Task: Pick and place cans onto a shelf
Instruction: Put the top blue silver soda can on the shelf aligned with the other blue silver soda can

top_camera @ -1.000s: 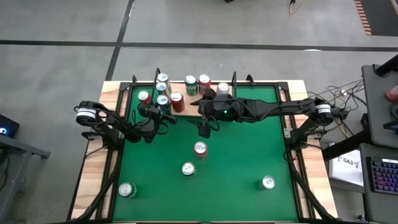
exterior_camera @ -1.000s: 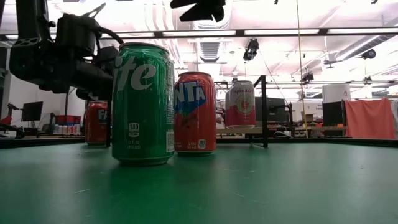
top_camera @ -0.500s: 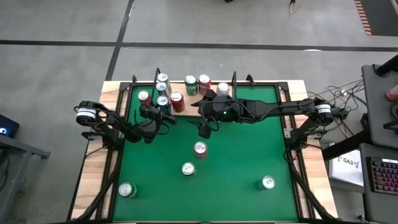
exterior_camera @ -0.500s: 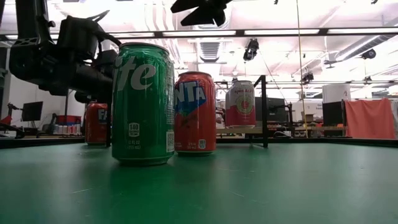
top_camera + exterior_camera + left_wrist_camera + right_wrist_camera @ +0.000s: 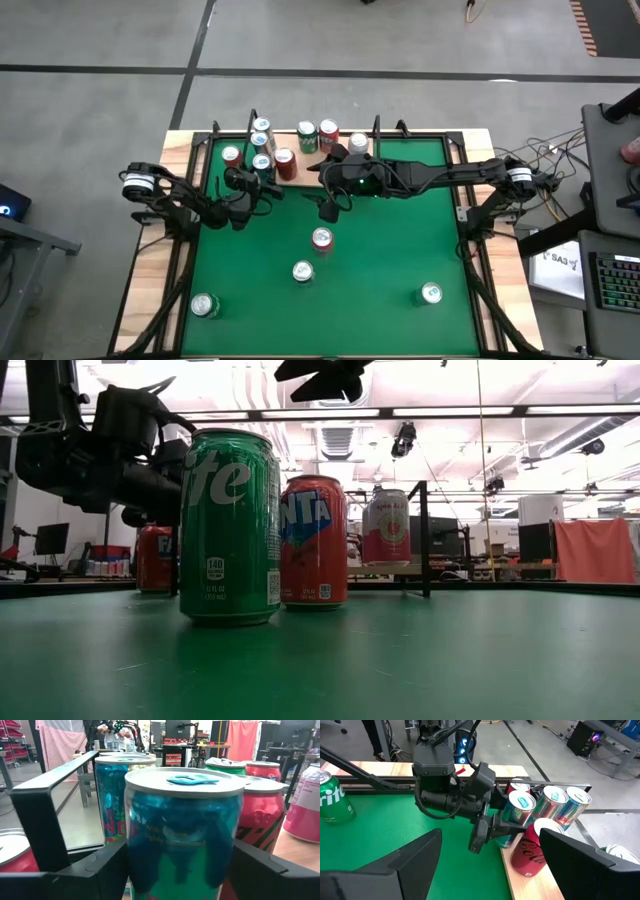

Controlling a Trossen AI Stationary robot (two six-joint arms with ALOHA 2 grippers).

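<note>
A blue can (image 5: 182,827) sits clamped between the left gripper's (image 5: 258,178) fingers (image 5: 75,855) at the shelf (image 5: 290,180) edge, other cans (image 5: 261,131) just beyond. The right gripper (image 5: 328,208) hangs nearby, fingers spread.

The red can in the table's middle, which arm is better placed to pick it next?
Probably the right: the right gripper hangs open high above the table, while the left gripper has its jaws around a blue can.

Bright, even overhead light from ceiling strips (image 5: 480,412) glares in the low view, where the near table (image 5: 400,670) blurs softly.
</note>
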